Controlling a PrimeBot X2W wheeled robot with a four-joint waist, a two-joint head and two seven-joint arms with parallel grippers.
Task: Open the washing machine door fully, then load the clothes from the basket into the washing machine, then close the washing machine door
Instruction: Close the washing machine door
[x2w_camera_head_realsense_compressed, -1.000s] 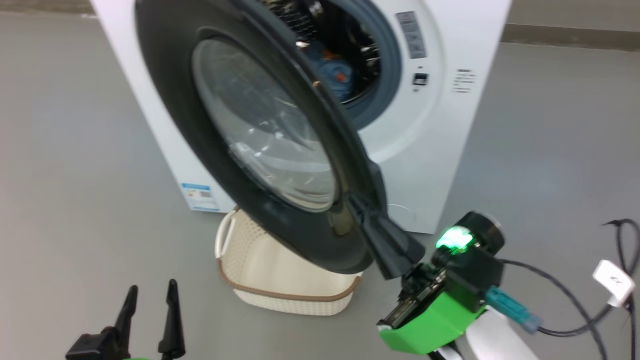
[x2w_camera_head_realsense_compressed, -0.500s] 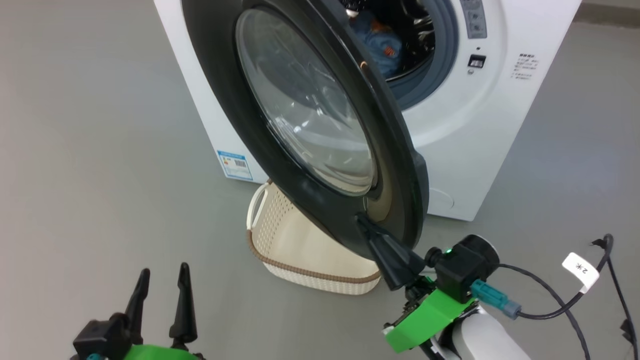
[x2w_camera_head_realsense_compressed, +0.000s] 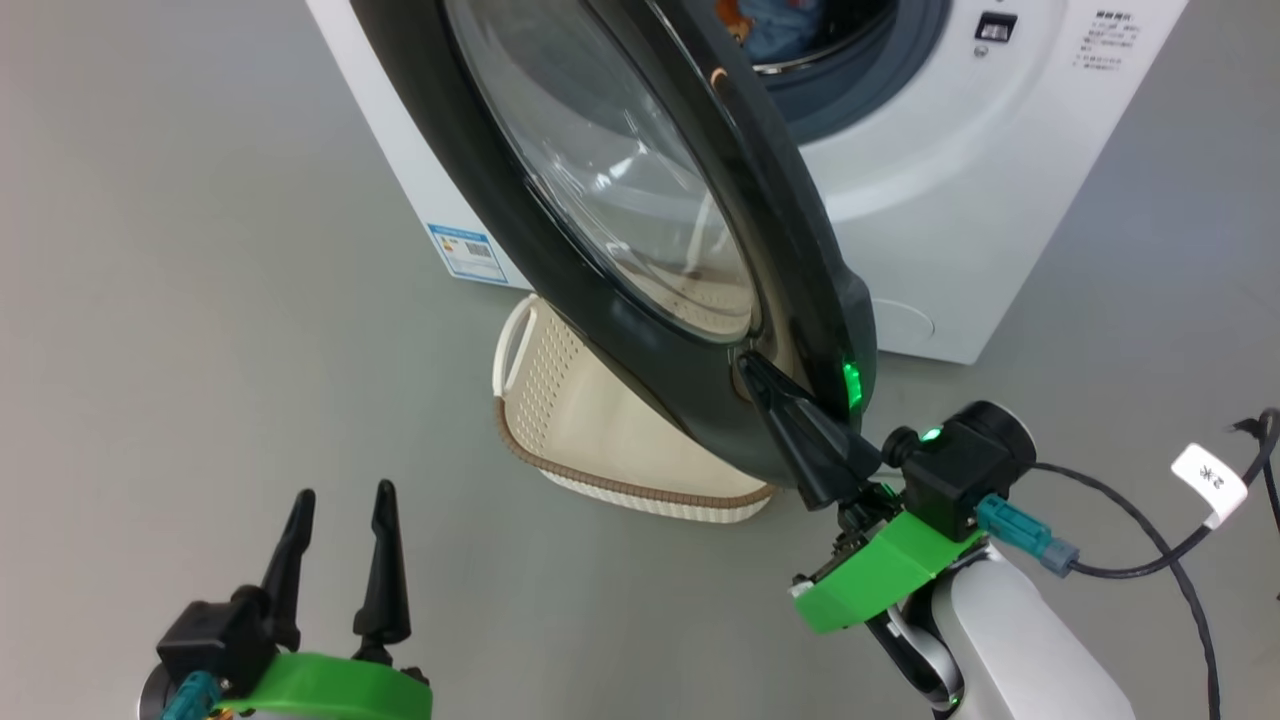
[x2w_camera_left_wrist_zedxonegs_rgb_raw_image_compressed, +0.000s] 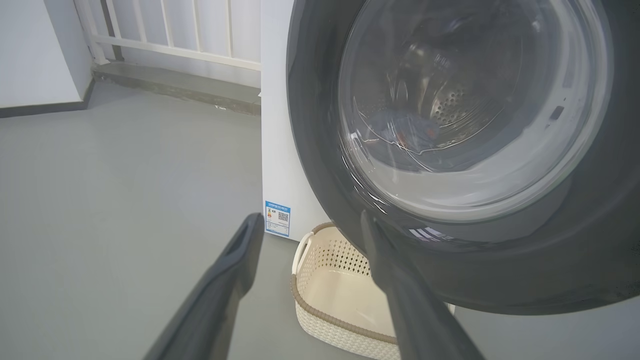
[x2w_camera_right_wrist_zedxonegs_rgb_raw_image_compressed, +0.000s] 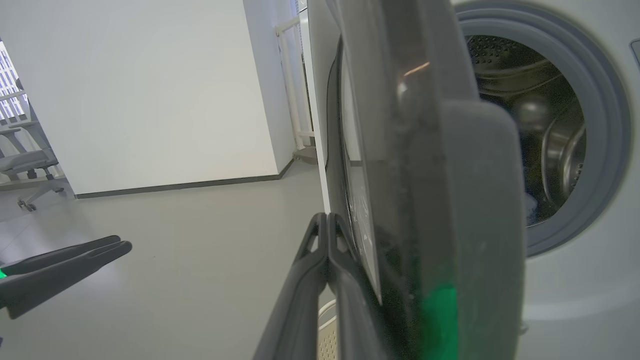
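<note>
the right claw (x2w_camera_head_realsense_compressed: 748, 362) is pinched shut with nothing in it, laid against the outer face of the washing machine door (x2w_camera_head_realsense_compressed: 600, 150) near its free edge. the door stands partly open, rising up and left of that claw. the basket (x2w_camera_head_realsense_compressed: 560, 400) sits on the floor (x2w_camera_head_realsense_compressed: 200, 300) under the door, ahead and right of the left claw (x2w_camera_head_realsense_compressed: 345, 492), which is spread wide and empty. the clothes (x2w_camera_head_realsense_compressed: 775, 20) lie inside the washing machine (x2w_camera_head_realsense_compressed: 950, 180), beyond the right claw.

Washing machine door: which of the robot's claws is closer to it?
Right. The right claw, shut, lies against the door near its lower edge; the left claw hangs open, apart from it, over the floor.
</note>
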